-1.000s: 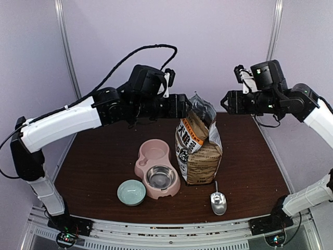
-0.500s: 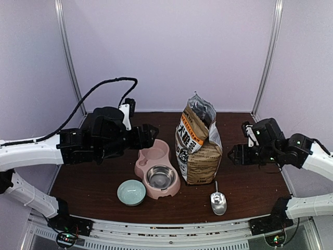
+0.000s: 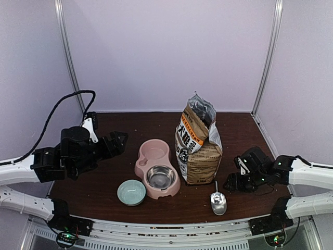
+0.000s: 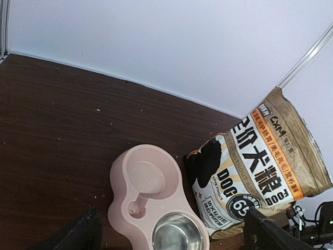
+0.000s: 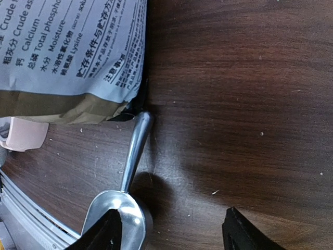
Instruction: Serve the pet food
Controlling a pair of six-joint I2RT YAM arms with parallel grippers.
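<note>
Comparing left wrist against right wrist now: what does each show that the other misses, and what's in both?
Only left wrist: both wells of the pink plastic double bowl, one holding a steel insert, plus the printed front of the brown-and-white paper dog food bag. Only right wrist: the shiny metal scoop lying on the dark wooden table, handle towards the bag's base. Both: bag, table, and bowl, though right wrist catches just a corner of the bowl. No kibble shows in either.
</note>
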